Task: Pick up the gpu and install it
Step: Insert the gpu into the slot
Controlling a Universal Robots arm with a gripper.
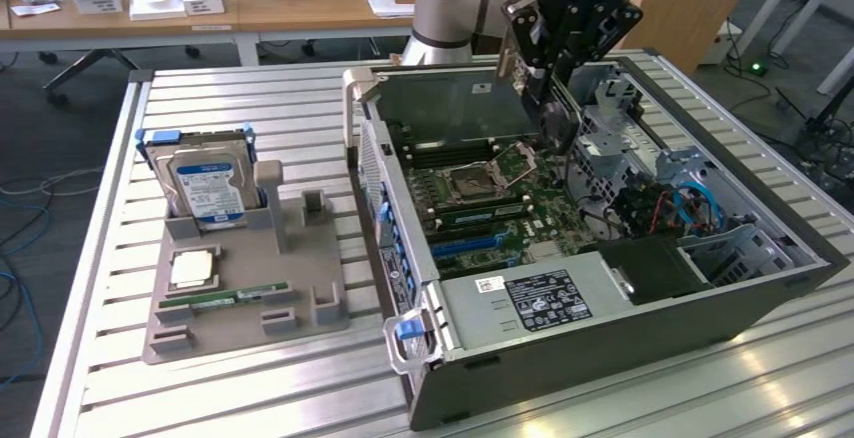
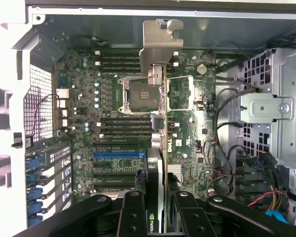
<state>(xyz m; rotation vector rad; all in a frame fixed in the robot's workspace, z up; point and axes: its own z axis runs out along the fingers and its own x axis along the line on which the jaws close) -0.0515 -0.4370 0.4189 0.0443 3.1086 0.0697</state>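
Open computer case [image 1: 601,288] lying on a slatted metal table [image 1: 200,398], with the arm's gripper [image 1: 547,93] lowered over its far end. The jaws are clamped on the gpu [image 1: 551,123], one finger on each face of the card. The wrist view looks down the gripper [image 2: 160,197] and shows the gpu [image 2: 160,148] edge-on. Its green board and dark face run away from the fingers [image 2: 133,212] to a silvery bracket [image 2: 160,42] at the far end. The card is carried on edge above the motherboard [image 2: 113,98] and crosses over the CPU socket [image 2: 138,94]; the long blue slot [image 2: 118,154] lies to one side of it. In the exterior view the gpu stands at about 1 o'clock from the CPU socket [image 1: 497,170]. The labelled power supply [image 1: 534,303] lies at 6 o'clock from that socket. A grey parts holder [image 1: 240,328] sits at 9 o'clock from the case and apart from it. It carries an upright blue-labelled hard drive [image 1: 211,188], a square processor chip [image 1: 194,268] and a slim green RAM stick [image 1: 224,299].
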